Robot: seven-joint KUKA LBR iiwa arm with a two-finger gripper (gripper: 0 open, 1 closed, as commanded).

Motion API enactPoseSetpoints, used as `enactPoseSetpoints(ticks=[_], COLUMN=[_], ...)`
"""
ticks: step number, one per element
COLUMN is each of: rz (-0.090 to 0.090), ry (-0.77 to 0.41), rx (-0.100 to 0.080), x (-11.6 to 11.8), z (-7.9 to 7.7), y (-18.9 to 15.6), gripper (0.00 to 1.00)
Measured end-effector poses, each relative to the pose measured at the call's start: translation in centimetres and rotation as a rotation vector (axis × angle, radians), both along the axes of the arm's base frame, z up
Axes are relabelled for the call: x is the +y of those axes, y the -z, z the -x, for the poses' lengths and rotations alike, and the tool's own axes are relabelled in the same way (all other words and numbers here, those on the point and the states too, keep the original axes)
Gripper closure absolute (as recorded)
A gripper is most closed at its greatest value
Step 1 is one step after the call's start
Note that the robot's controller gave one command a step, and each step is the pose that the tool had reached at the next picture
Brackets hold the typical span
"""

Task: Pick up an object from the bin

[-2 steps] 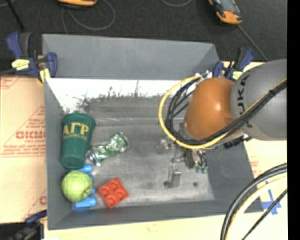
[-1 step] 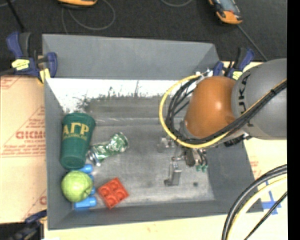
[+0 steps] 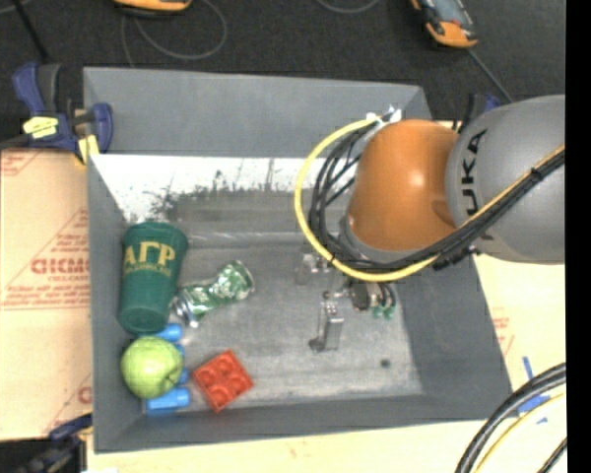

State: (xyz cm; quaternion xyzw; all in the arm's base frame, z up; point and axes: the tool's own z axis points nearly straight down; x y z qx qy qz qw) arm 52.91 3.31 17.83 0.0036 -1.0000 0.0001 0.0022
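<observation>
My gripper [image 3: 325, 331] hangs below the orange cover over the bare grey floor in the middle of the bin, touching no loose thing. The nearest thing is a crushed green and silver can [image 3: 215, 291], lying to its left. Further left, a dark green cup [image 3: 150, 274] with gold letters lies against the left wall. A red studded brick [image 3: 222, 379] rests near the front wall, left of and below the gripper. A small green and white bit [image 3: 382, 306] shows just right of the gripper, under the cover's edge; I cannot tell what it is.
A green apple [image 3: 151, 366] sits in the front left corner with a blue piece [image 3: 167, 399] under it and another blue bit [image 3: 169, 333] above it. The arm and its cover hang over the bin's right half.
</observation>
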Motion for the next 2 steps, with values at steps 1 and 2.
enactPoseSetpoints(ticks=[1, 2], rz=[-0.004, 0.000], ry=[0.009, 0.013], rx=[-0.021, -0.019], x=[1.0, 1.2], z=[-2.9, -2.7], y=[-0.8, 1.4], gripper=[0.00, 0.00])
